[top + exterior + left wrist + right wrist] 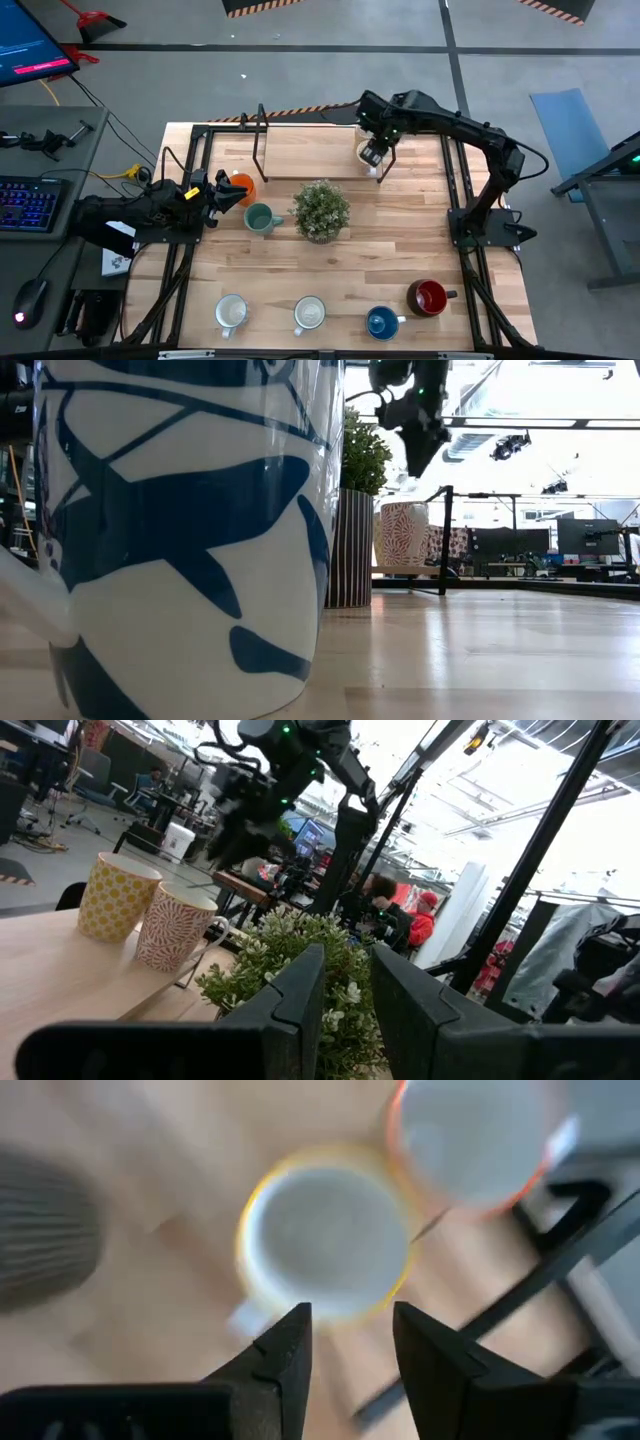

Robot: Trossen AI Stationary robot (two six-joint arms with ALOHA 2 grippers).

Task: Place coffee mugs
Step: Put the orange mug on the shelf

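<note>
Overhead, the right gripper point(377, 160) hovered with open, empty fingers above two patterned mugs point(366, 151) upper centre; the left gripper point(228, 192), apparently part-open, waited beside the orange mug point(243, 185).

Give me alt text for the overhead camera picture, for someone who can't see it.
Seen from above, the right hand hangs over a pale mug at the table's far edge. The left hand waits by an orange mug and a green mug, beside a potted plant.

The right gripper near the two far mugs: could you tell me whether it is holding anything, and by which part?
Nothing is held: the right gripper hangs open above the yellow-patterned mug, its fingers apart with nothing between them.
</note>
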